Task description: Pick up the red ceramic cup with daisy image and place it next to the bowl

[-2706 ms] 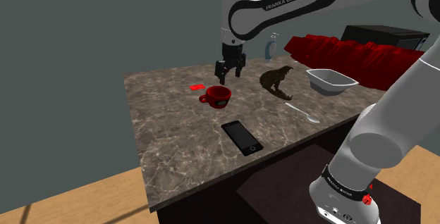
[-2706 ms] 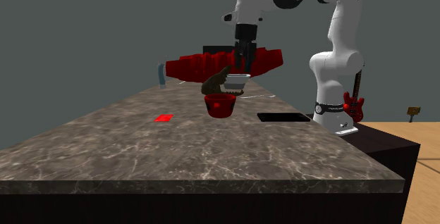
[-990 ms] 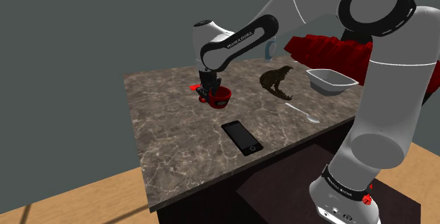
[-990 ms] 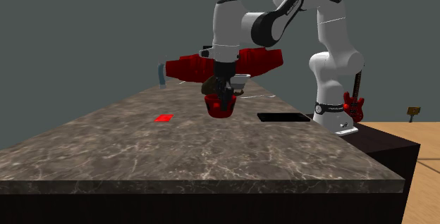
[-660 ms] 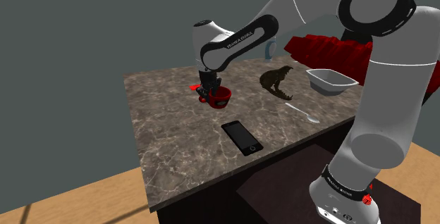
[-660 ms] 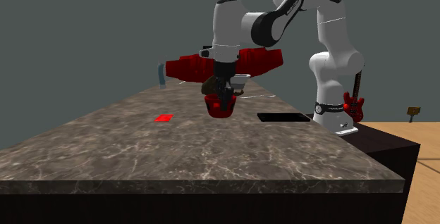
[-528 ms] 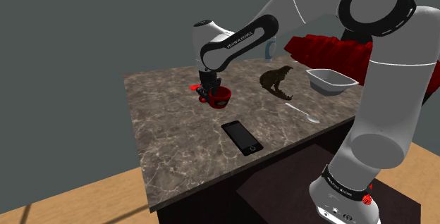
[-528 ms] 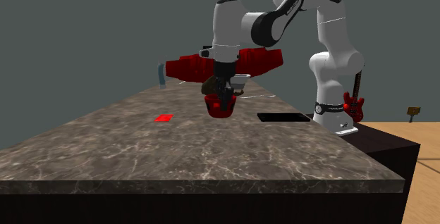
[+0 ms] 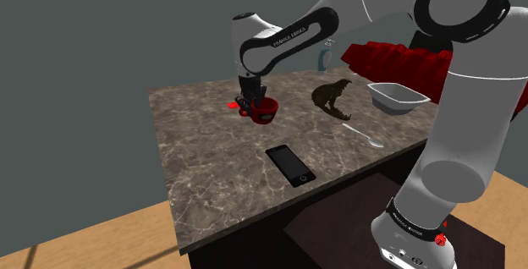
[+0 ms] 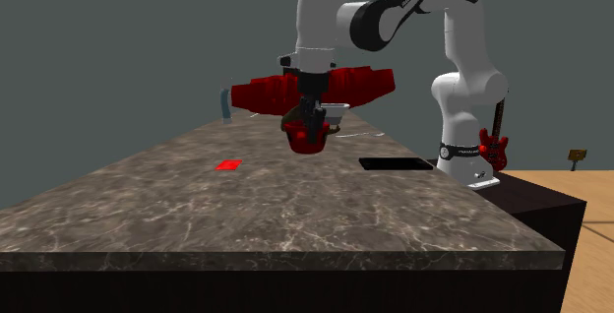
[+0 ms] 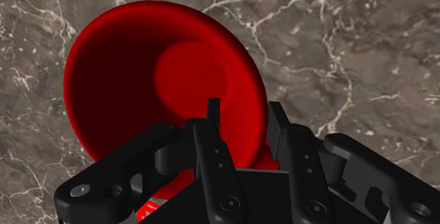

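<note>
The red cup (image 9: 265, 112) hangs a little above the marble counter, slightly tilted, with my black gripper (image 9: 250, 104) shut on its rim wall near the handle. In the second exterior view the red cup (image 10: 307, 137) is clear of the surface under the gripper (image 10: 311, 122). The wrist view looks into the cup's red inside (image 11: 169, 82), with one finger inside the rim and one outside; the gripper (image 11: 243, 127) clasps the wall. The white bowl (image 9: 396, 97) stands at the counter's far right in the shoulder view, well apart from the cup.
On the counter (image 9: 203, 149) lie a black phone (image 9: 290, 165), a spoon (image 9: 362, 134), a small red card (image 9: 233, 105) and a brown dinosaur figure (image 9: 332, 98). A red sofa (image 9: 406, 64) stands behind. The bowl (image 10: 331, 113) sits behind the cup in the second exterior view.
The arm has risen and the cup has come up off the counter with it, tilting slightly. The fingers stay shut on its wall.
</note>
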